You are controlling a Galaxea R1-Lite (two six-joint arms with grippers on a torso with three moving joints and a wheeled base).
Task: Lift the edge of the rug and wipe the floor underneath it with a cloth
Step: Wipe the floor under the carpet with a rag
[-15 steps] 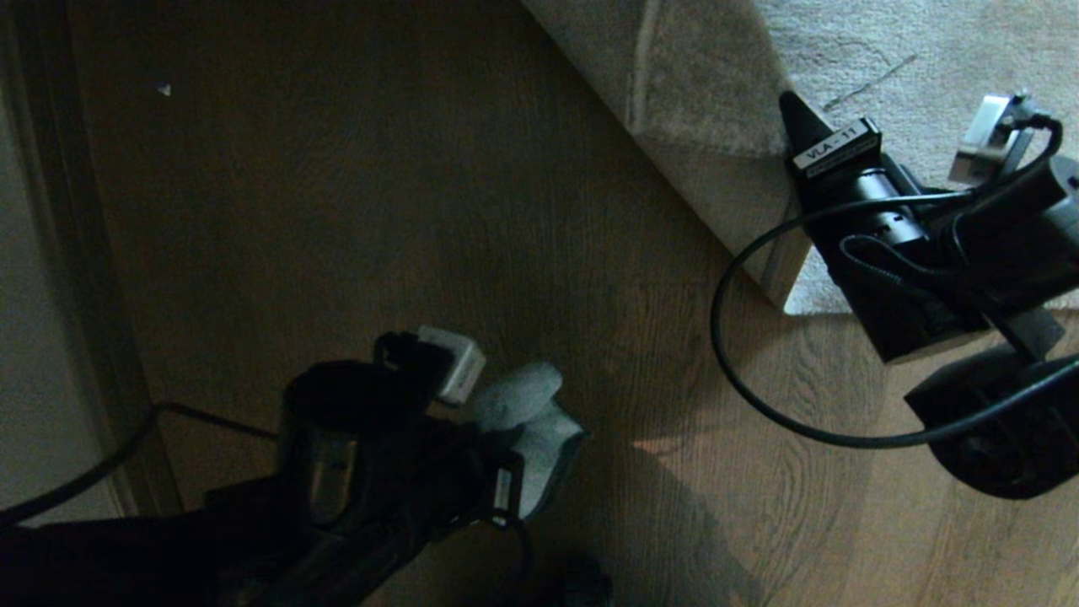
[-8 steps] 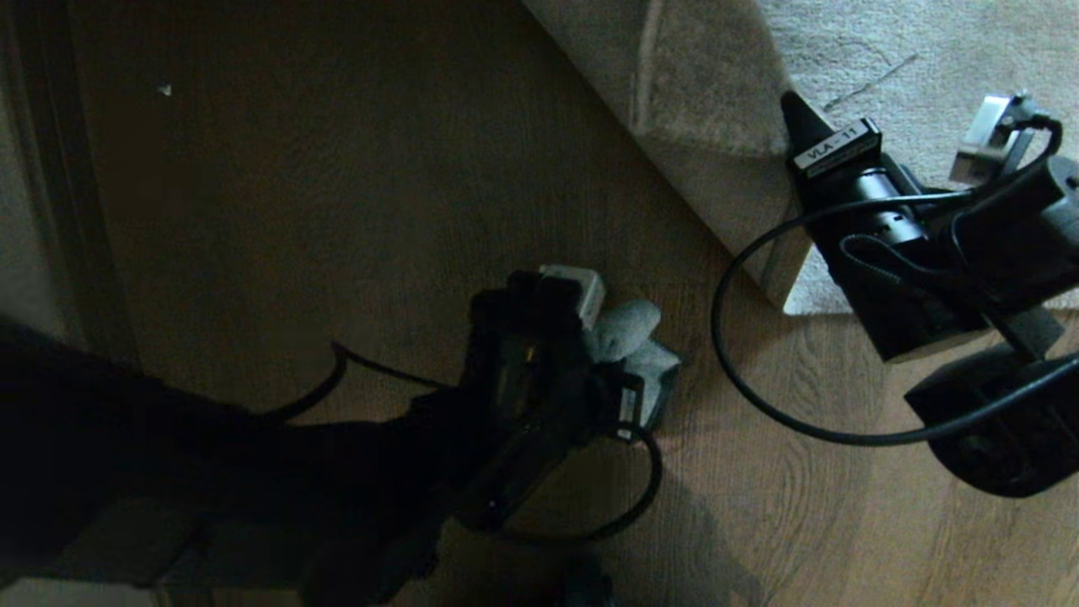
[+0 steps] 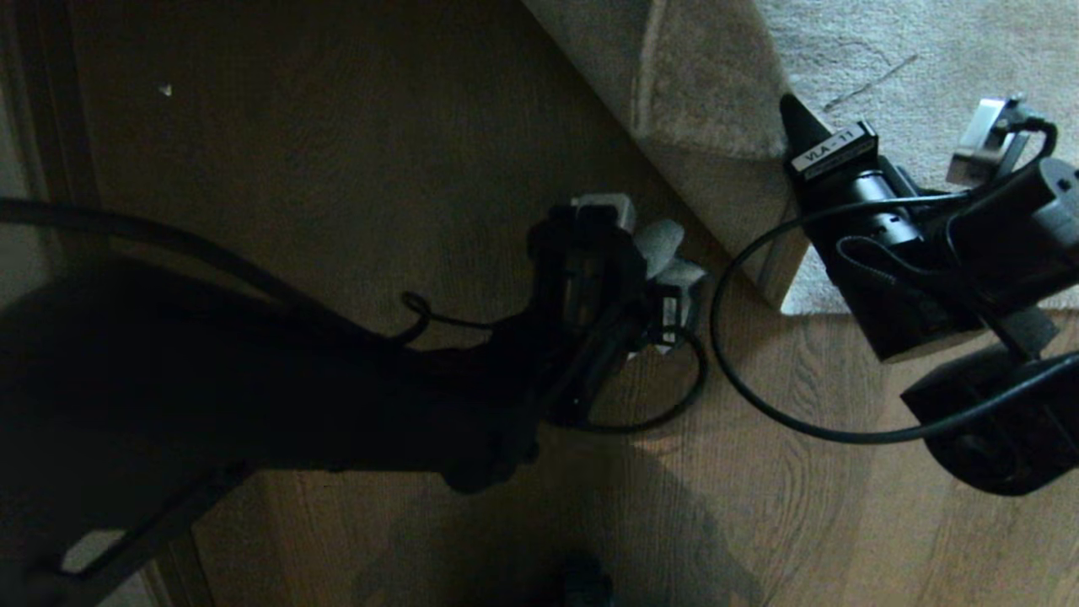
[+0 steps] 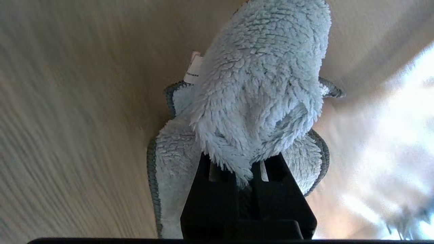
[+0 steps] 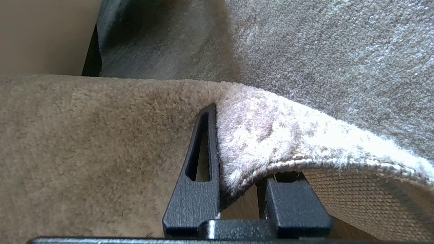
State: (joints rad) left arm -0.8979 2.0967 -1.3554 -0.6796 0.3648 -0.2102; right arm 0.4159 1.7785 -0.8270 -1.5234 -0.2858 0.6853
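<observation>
Dim wood-plank floor (image 3: 337, 185) fills most of your head view, with the rug (image 3: 885, 51) across the upper right. Your right pincer (image 5: 237, 189) is clamped on the rug edge (image 5: 271, 159), holding it folded up so the woven backing shows. Your left pincer (image 4: 247, 179) is clamped on the cloth (image 4: 257, 84), which sits low over the floor just beside the lifted corner.

Watch the right grip: only a narrow strip of edge sits between the jaws, so a tug from the rug's weight could pull it free and drop it onto the cloth. The left arm's cable (image 3: 666, 405) loops close by the cloth; it could drag under the wipe. Push too far and the left pincer could strike the right arm.

One label reads "VLA - 11" (image 3: 830, 147) on the right arm. A small white tag (image 4: 192, 71) sits on the cloth; its print is too small to read.
</observation>
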